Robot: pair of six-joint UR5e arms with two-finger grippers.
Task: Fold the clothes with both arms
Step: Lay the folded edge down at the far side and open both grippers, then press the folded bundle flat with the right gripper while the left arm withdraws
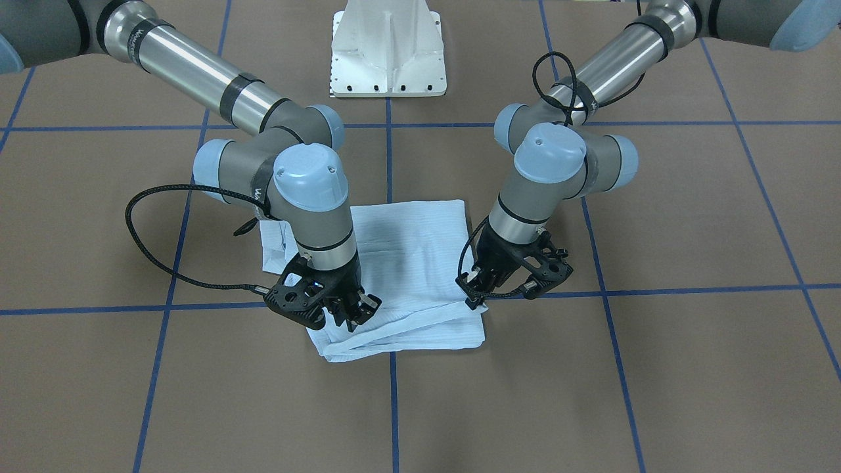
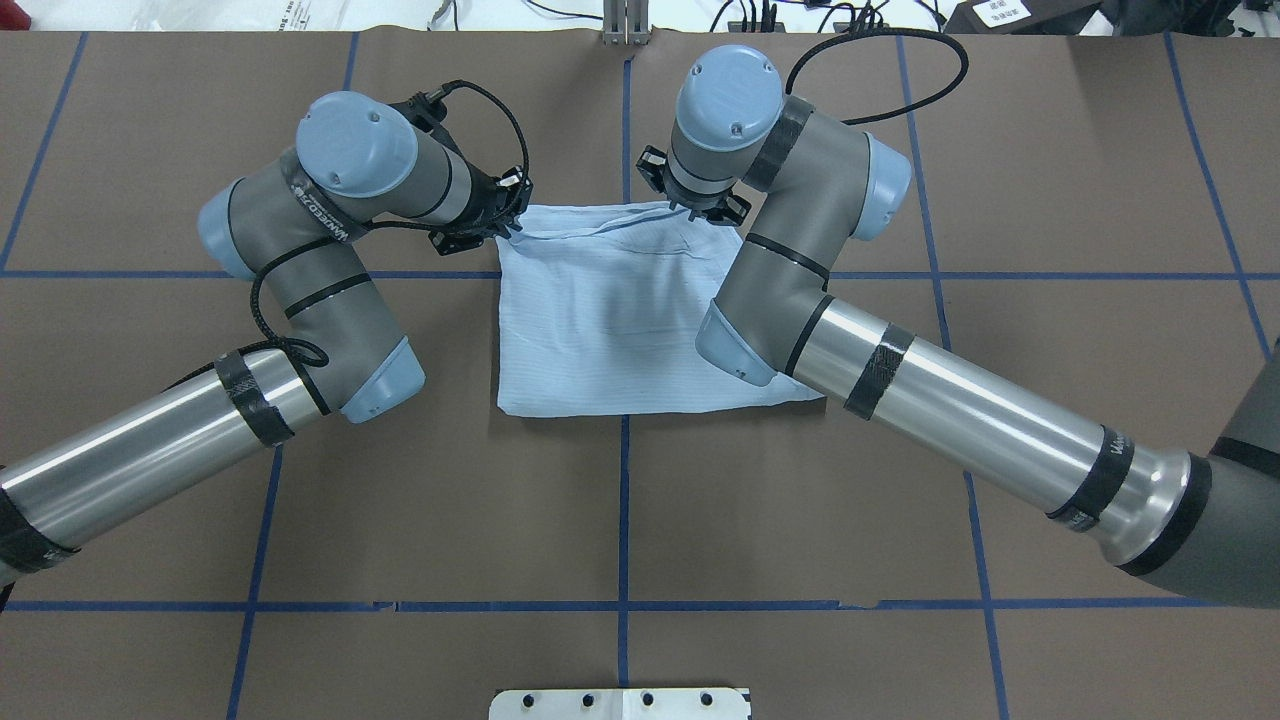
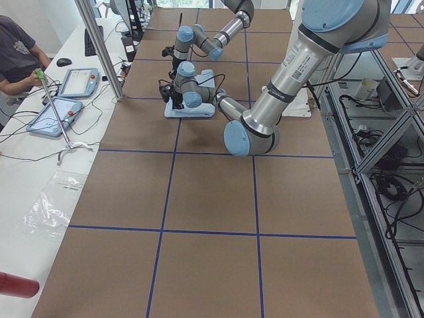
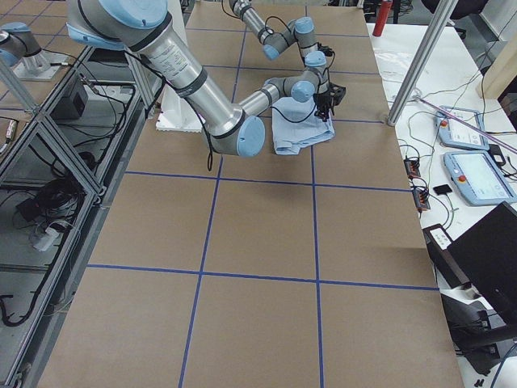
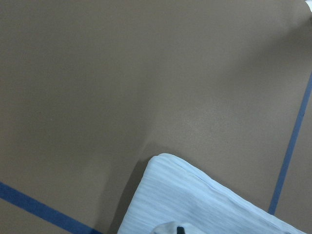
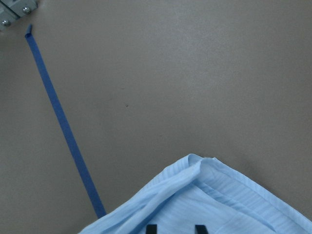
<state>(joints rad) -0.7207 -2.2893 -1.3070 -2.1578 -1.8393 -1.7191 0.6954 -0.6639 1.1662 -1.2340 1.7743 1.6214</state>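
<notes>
The light-blue shirt (image 1: 407,263) lies folded into a flat rectangle on the brown table, its layered edge on the side away from the robot's base. My left gripper (image 1: 483,297) is at that edge's corner on my left. In the left wrist view a single dark fingertip (image 5: 180,229) shows beside a raised bit of the shirt (image 5: 204,204), so the gripper looks shut on it. At the other corner is my right gripper (image 1: 355,318). Its two fingertips (image 6: 151,228) stand slightly apart over the shirt (image 6: 219,200), nearly shut.
The white pedestal base (image 1: 389,52) stands behind the shirt on the robot's side. Blue tape lines (image 2: 624,520) cross the brown table. Along the far bench in the left side view are a seated person (image 3: 16,59), tablets (image 3: 79,81) and a red cylinder (image 3: 16,285).
</notes>
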